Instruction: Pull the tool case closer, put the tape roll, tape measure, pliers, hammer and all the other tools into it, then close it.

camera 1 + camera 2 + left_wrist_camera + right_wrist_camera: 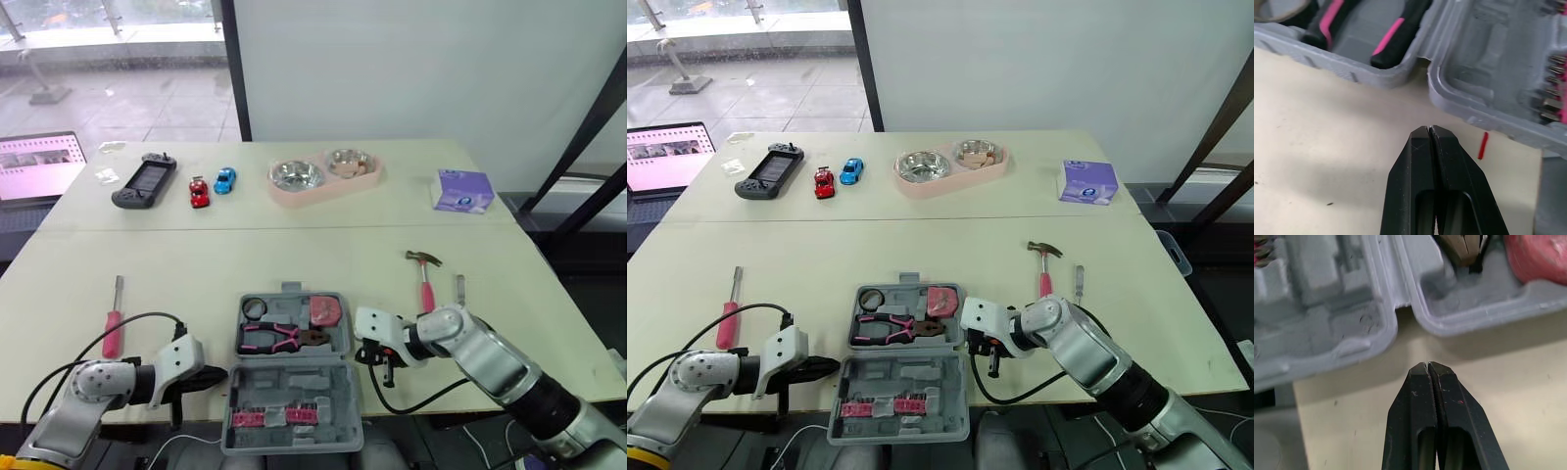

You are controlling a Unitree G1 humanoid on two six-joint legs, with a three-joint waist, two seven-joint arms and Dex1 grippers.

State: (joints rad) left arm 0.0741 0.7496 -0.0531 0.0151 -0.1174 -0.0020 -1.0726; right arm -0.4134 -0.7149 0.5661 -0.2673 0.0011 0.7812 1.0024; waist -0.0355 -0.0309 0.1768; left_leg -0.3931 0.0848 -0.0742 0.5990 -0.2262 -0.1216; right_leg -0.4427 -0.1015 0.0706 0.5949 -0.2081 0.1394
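The grey tool case [294, 387] lies open at the table's front edge. Its far half holds a black tape roll [256, 307], pink-handled pliers [274, 338] and a pink tape measure [325, 311]; its near half holds bits. My left gripper [221, 374] is shut and empty, its tip just left of the case [1488, 73]. My right gripper [391, 378] is shut and empty, close to the case's right side [1352, 323]. A pink-handled hammer [424, 276] and a small metal tool [459, 288] lie to the right. A red screwdriver [115, 321] lies far left.
Along the far side of the table are a game controller [145, 180], two toy cars [212, 187], a pink double pet bowl [325, 176] and a purple tissue box [463, 190]. A laptop [37, 166] stands off the far left. A black cable [127, 328] loops near the screwdriver.
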